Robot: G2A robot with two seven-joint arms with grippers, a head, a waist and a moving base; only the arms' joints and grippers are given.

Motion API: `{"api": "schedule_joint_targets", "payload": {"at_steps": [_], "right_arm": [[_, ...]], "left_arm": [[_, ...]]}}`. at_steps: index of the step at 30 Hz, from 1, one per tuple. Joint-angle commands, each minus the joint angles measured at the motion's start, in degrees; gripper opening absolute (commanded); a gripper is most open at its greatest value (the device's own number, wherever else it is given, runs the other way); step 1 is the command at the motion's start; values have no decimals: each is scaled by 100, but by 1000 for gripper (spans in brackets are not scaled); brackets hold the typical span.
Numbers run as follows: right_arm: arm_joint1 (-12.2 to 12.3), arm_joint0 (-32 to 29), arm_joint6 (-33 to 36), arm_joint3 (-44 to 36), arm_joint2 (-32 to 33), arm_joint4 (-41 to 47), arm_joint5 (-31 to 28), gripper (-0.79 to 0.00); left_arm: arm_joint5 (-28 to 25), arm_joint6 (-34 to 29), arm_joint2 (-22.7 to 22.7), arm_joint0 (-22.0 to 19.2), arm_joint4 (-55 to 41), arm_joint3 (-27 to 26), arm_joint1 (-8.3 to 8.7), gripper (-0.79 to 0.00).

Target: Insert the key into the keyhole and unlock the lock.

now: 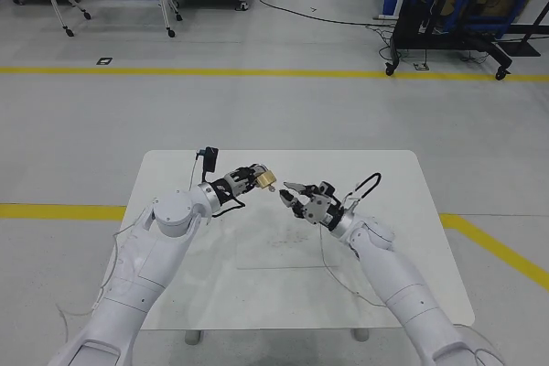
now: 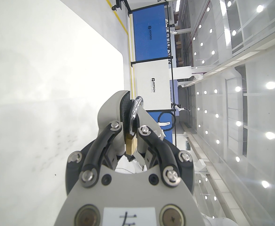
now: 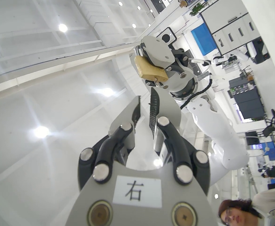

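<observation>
Above the middle of the white surface (image 1: 256, 293), well inside its edges with bare room all around, the left jaws gripped the brass padlock (image 1: 265, 176), its key (image 3: 156, 80) facing the right jaws, parted and empty just beside it.

Bright, even light came from round ceiling lamps (image 3: 62, 27); glare washed out the tabletop (image 2: 45, 71); wrist views bowed at edges.

Left arm bent at the elbow, forearm pointing to 2 o'clock. Left tool (image 1: 259, 177) clamped tight on the lock (image 3: 149, 69). Right forearm pointed to 10 o'clock. Right tool (image 1: 291, 191) sat at 4 o'clock of the left tool, close but apart, fingers parted.
</observation>
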Motion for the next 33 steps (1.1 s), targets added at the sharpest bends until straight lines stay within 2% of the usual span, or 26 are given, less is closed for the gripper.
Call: {"api": "schedule_joint_targets", "payload": {"at_steps": [1, 4, 8, 14, 16, 18, 20, 21, 27, 33], "right_arm": [[10, -84, -164, -183, -54, -274, -133, -449], [-8, -200, -568, -406, -172, -519, -314, -462], [-35, -229, -742, -500, -255, -518, -351, -480], [-65, -165, -740, -433, -249, -259, -277, -606], [-80, -118, -737, -368, -253, -129, -186, -613], [-101, -60, -708, -277, -271, 15, -97, -653], [-120, -8, -661, -173, -281, 158, -42, -763], [-129, 16, -632, -115, -286, 225, -6, -785], [-162, 189, -164, 265, -286, 674, 441, -785], [-162, 348, 265, 620, -223, 1046, 1006, -785]], "left_arm": [[6, 6, 12, -5, 10, 3, -5, -785], [-5, -3, 24, -16, 25, 16, -11, -785], [-46, -6, 16, 6, 39, 22, -11, -785], [-101, -54, -32, 45, 36, -8, -2, -785], [-110, -66, -42, 53, 46, -20, 1, -785], [-108, -71, -47, 62, 60, -32, 2, -785], [-99, -81, -52, 71, 45, -41, 2, -785], [-98, -81, -49, 76, 47, -47, 1, -785], [-142, 2, 13, 89, 244, -109, -5, -785], [-261, 393, 55, 205, 656, -295, -1, -785]]}}
